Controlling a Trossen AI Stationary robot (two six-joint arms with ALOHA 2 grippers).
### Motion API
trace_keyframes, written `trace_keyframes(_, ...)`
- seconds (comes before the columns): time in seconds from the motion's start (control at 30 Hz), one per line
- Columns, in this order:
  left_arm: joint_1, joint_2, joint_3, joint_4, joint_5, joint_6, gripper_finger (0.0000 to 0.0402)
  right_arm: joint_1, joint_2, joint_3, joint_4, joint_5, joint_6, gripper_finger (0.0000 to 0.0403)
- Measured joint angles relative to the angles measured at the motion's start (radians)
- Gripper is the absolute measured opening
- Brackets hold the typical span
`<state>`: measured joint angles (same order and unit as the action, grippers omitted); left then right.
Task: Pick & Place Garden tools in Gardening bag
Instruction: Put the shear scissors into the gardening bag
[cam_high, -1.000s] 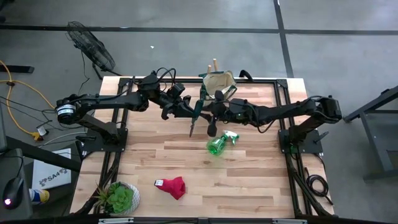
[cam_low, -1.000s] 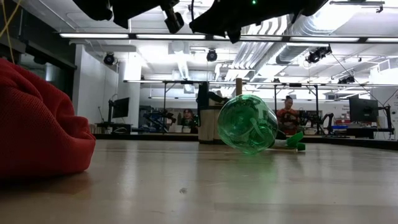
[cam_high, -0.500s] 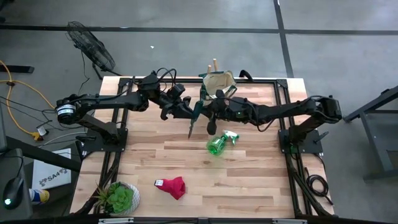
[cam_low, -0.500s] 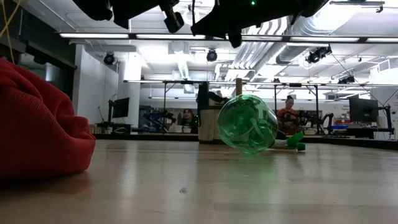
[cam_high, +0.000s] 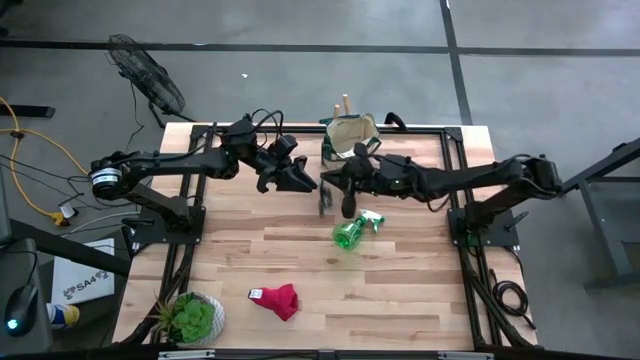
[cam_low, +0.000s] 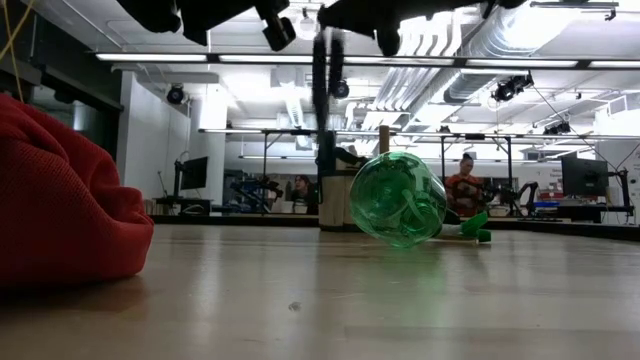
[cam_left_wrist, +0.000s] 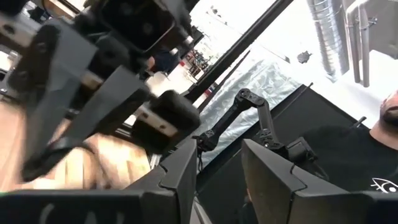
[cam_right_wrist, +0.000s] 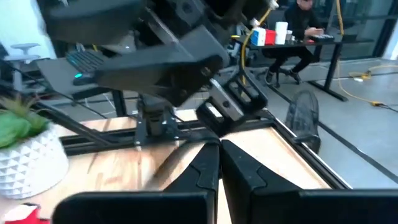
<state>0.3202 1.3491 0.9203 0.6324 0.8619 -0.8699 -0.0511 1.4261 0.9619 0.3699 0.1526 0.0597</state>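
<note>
Landmark: one tan bag (cam_high: 352, 131) with green trim, standing at the far edge of the table (cam_high: 420, 290)
Inside the bag: two pale wooden handles poke up out of it; what they belong to is hidden
Arms: two, both reaching in over the table and meeting just in front of the bag
Left gripper (cam_high: 303, 182): raised off the table, in front of the bag and a little to its left; its two fingers (cam_left_wrist: 184, 171) stand apart with nothing seen between them
Right gripper (cam_high: 328, 181): raised, directly in front of the bag, nose to nose with the left one; its fingers (cam_right_wrist: 205, 165) are pressed together, and the dark tool hangs from them
Dark tool (cam_high: 323, 197): one long, dark, blurred shape hanging upright under the point where the two grippers meet, in front of the bag; in the low view it shows as a dark vertical streak (cam_low: 320, 75) above the table; it is held by the right gripper; what kind of tool it is cannot be told
Spray bottle (cam_high: 350, 232): one, green, lying on its side on the table, farther out from the bag than the grippers, near the table's middle; untouched
Red glove (cam_high: 278, 298): one, crumpled, lying well away from the bag near the table's front edge; it fills the left of the low view (cam_low: 60, 200)
Potted plant (cam_high: 193, 317): one, green in a white pot, at the front left corner, the thing farthest from the bag
Tools lying outside the bag: two counted on the table, the bottle and the glove, plus the dark one in the air
Beyond the table: one fan (cam_high: 145, 75) on the floor behind and left of the bag; two seated people (cam_low: 466, 182) far off in the room
</note>
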Motion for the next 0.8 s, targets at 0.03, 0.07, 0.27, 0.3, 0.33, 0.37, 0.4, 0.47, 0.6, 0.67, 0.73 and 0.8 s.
trace_keyframes(0.03, 0.000, 0.000, 0.000, 0.001, 0.000, 0.000, 0.0126, 0.003, -0.011, 0.000, -0.007, -0.001, 0.000, 0.0004)
trace_keyframes(0.07, 0.000, 0.000, 0.000, 0.001, 0.000, 0.000, 0.0126, 0.006, -0.020, 0.000, -0.013, -0.002, 0.000, 0.0003)
trace_keyframes(0.27, 0.000, 0.000, 0.000, 0.003, -0.008, 0.003, 0.0127, 0.012, -0.090, 0.000, -0.050, 0.008, 0.000, 0.0003)
trace_keyframes(0.3, 0.000, 0.000, 0.000, 0.003, -0.008, 0.004, 0.0127, 0.015, -0.105, 0.000, -0.050, 0.006, 0.000, 0.0003)
trace_keyframes(0.33, 0.000, 0.000, 0.000, 0.003, -0.008, 0.005, 0.0127, 0.017, -0.122, 0.000, -0.052, 0.005, 0.000, 0.0003)
trace_keyframes(0.37, 0.000, 0.000, 0.000, 0.003, -0.008, 0.006, 0.0127, 0.018, -0.138, 0.000, -0.053, 0.007, 0.000, 0.0003)
trace_keyframes(0.4, 0.000, 0.000, 0.000, 0.003, -0.009, 0.008, 0.0127, 0.019, -0.155, 0.004, -0.062, 0.015, 0.000, 0.0003)
trace_keyframes(0.47, 0.000, 0.000, 0.000, 0.003, -0.020, 0.009, 0.0127, 0.019, -0.192, 0.028, -0.111, 0.038, -0.006, 0.0003)
trace_keyframes(0.6, 0.000, 0.000, 0.000, 0.002, -0.056, 0.030, 0.0127, 0.010, -0.244, 0.110, -0.262, 0.078, -0.035, 0.0003)
trace_keyframes(0.67, 0.000, 0.000, 0.000, 0.002, -0.082, 0.043, 0.0127, 0.006, -0.257, 0.157, -0.349, 0.115, -0.043, 0.0003)
trace_keyframes(0.73, 0.000, 0.000, 0.000, 0.001, -0.112, 0.062, 0.0127, 0.001, -0.263, 0.210, -0.434, 0.151, -0.057, 0.0003)
trace_keyframes(0.8, 0.000, 0.000, 0.000, 0.002, -0.147, 0.084, 0.0127, -0.010, -0.264, 0.259, -0.510, 0.184, -0.063, 0.0003)
